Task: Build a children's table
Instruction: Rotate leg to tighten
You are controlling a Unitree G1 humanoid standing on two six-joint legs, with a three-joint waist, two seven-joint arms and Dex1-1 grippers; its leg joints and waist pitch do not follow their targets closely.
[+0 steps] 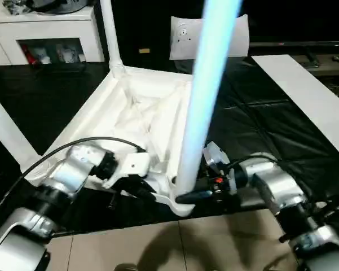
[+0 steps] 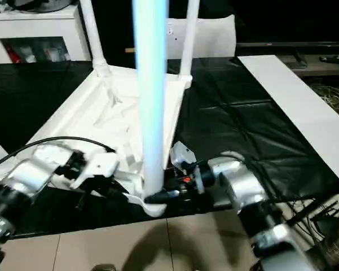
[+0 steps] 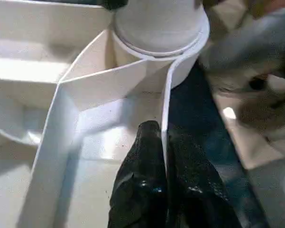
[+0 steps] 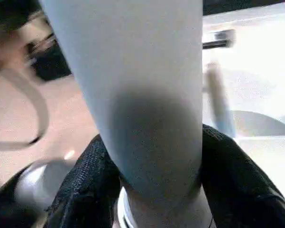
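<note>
Your children's table [image 1: 141, 113] lies upside down on the black-covered work table [image 1: 254, 130], all white, ribbed underside up, legs rising from its corner sockets. At the near corner, your right gripper [image 4: 151, 190] has its two black fingers clamped around the base of the near leg [image 1: 200, 113]. Your left gripper [image 3: 163, 175] is pinched together on the thin rim beside that socket. Both silver forearms reach in low from either side.

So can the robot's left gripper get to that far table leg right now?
Probably not yet. The left gripper is shut on the tabletop rim at the near corner, and the far leg stands across the whole upturned top.
</note>
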